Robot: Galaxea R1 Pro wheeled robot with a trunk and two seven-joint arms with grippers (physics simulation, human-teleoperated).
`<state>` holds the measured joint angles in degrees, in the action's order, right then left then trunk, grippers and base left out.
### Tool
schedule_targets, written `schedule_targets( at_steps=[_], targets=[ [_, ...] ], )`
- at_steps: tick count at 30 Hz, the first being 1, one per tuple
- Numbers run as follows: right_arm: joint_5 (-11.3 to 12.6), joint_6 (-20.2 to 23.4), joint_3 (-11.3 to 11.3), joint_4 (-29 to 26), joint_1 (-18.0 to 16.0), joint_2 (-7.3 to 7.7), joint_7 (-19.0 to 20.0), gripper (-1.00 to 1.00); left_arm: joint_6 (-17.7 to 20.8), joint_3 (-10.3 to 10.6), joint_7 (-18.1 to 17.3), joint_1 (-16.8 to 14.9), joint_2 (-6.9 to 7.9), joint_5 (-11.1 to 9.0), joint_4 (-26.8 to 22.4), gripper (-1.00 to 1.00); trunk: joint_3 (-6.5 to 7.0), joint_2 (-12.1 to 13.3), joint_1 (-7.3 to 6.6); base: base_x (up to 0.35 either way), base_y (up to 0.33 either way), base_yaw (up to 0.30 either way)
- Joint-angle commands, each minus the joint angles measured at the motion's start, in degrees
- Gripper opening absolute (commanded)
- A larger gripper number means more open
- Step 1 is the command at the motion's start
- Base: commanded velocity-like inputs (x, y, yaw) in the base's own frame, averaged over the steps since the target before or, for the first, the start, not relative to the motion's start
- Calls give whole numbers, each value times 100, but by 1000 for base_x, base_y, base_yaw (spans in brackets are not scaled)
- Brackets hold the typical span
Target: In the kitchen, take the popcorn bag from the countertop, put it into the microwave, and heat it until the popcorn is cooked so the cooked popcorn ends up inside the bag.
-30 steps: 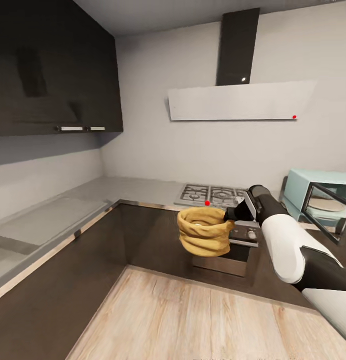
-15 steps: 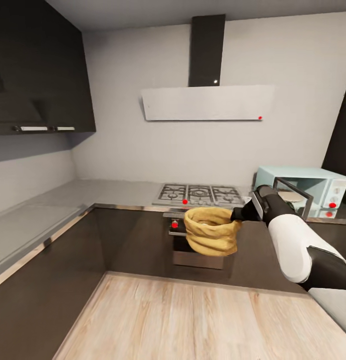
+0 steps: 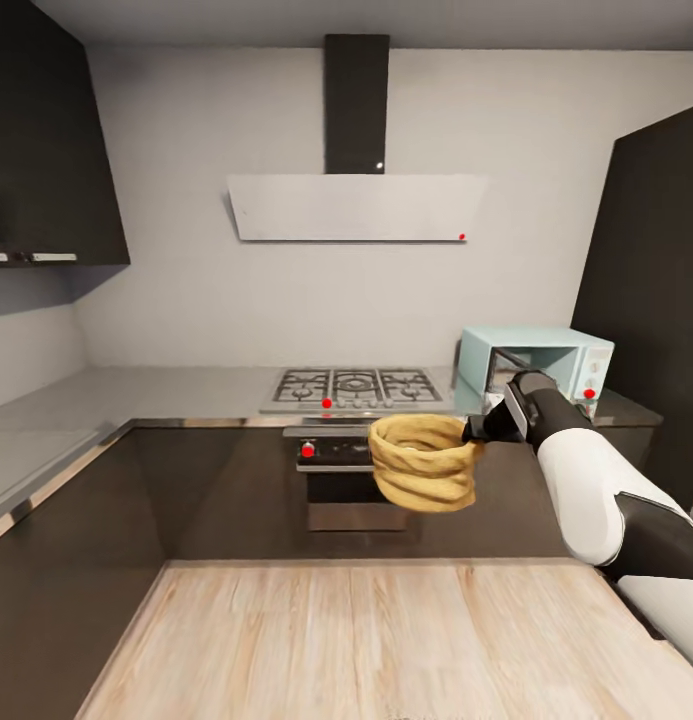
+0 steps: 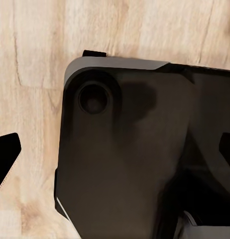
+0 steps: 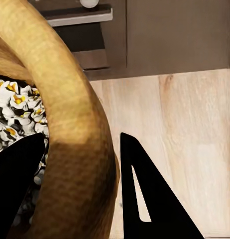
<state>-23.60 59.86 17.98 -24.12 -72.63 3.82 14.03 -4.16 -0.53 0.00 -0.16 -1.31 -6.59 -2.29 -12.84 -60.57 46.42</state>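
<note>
The right gripper (image 3: 474, 432) is visible just to the right of the popcorn bag (image 3: 423, 462) in the head view, and the arm's lower end is cut off at the frame edge. In the right wrist view its two black fingers (image 5: 145, 199) straddle the bag's (image 5: 70, 129) thick rolled rim, one inside and one outside, pinching it. Inside the bag lie small white and yellow pieces, partly shadowed. The left wrist view shows a dark rounded robot part (image 4: 140, 159) over the wood floor (image 4: 35, 45), with a black finger tip (image 4: 5, 157) at the edge; whether the left gripper is wide or narrow cannot be told.

The bag is a soft, wrinkled mustard sack, hanging in the air in front of the dark cabinets, just to the microwave's (image 3: 534, 365) lower left. The microwave, pale blue and boxy, stands on the grey countertop (image 3: 186, 385) beside the gas stove (image 3: 352, 388), its door partly behind the arm. Open plank floor (image 3: 366, 640) lies before the cabinets.
</note>
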Motion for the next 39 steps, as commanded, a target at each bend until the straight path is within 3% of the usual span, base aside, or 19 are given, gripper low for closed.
schedule_targets(
  at_steps=[1, 39],
  targets=[
    [-56, 14, 38, -5, -5, -5, 47, -100, -16, 0, 0, -2, -1, -52, 0, 100, -7, -5, 0, 0, 0, -298],
    [-43, 14, 38, 4, -5, 205, 47, -100, -15, -9, -1, -2, -8, -54, 1, 100, -7, -5, 0, 0, 0, -298]
  ],
)
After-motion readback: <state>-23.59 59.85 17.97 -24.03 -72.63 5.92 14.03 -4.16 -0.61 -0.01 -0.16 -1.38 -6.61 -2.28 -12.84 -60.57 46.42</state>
